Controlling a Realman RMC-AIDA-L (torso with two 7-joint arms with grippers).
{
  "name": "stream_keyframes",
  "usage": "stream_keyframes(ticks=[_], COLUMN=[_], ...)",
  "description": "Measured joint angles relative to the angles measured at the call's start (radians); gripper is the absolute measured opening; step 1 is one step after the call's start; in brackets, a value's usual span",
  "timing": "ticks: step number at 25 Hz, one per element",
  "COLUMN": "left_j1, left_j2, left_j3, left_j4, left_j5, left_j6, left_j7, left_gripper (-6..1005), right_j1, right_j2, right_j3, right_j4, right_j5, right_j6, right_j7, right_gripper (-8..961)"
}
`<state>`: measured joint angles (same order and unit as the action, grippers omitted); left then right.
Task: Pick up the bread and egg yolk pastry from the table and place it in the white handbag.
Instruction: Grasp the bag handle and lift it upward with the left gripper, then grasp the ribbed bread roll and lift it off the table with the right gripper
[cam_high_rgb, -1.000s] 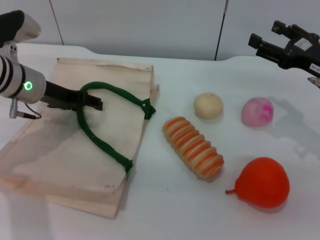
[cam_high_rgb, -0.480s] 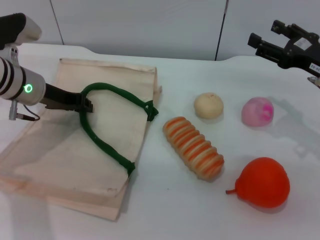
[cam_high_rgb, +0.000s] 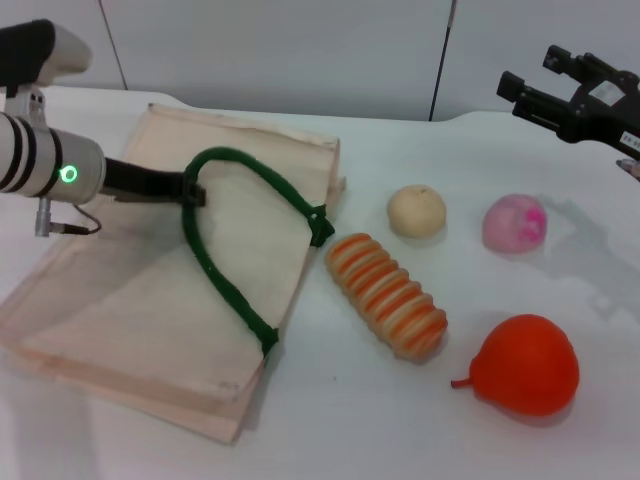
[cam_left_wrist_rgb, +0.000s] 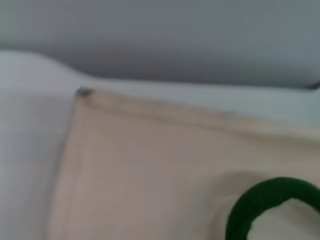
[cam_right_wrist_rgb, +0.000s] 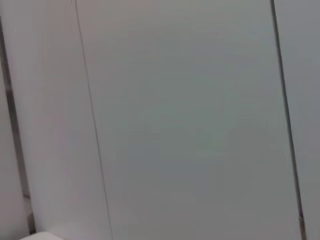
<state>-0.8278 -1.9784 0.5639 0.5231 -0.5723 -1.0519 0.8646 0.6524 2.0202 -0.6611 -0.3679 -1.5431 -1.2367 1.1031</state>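
Bread (cam_high_rgb: 386, 295) and egg yolk pastry (cam_high_rgb: 417, 211) on the table (cam_high_rgb: 330, 420), outside the white handbag (cam_high_rgb: 150, 300) at their 9 o'clock: nothing bagged. Left gripper (cam_high_rgb: 192, 190) pinches the green handle (cam_high_rgb: 225, 260). Right gripper (cam_high_rgb: 540, 95), spread, hangs at 1 o'clock.

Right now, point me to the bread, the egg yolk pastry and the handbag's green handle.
bread (cam_high_rgb: 386, 294), head view, middle ridges.
egg yolk pastry (cam_high_rgb: 417, 211), head view, rounded top.
green handle (cam_high_rgb: 216, 270), head view, middle of rope.
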Motion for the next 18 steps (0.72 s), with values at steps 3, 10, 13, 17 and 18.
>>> stream_keyframes(ticks=[3,10,13,17,18], left_j1=[0.031,0.097,0.122,0.152,0.158], left_j2=[0.014,0.046,0.059,0.071,0.077], left_j3=[-0.001,-0.002,-0.003,-0.003,-0.003], left_j4=[0.007,0.009,0.006,0.004,0.004], left_j5=[-0.154,-0.415,-0.518,-0.647,-0.671], left_j6=[-0.059,-0.183,-0.246,-0.326,-0.34], left_j7=[0.093,0.247,0.303,0.357,0.361], left_gripper=[139,130,130,129,129], right_j1=[-0.001,-0.001,0.007,0.032,0.044], right_j2=[0.0,-0.004,0.003,0.01,0.013], right_j3=[0.0,-0.011,-0.015,-0.067,-0.093], right_j4=[0.0,-0.043,-0.1,-0.127,-0.128], right_j5=[-0.001,-0.13,-0.253,-0.364,-0.385], right_j6=[-0.035,-0.132,-0.149,-0.137,-0.124], right_j7=[0.001,0.052,0.131,0.222,0.246], right_gripper=[878,877,877,878,878])
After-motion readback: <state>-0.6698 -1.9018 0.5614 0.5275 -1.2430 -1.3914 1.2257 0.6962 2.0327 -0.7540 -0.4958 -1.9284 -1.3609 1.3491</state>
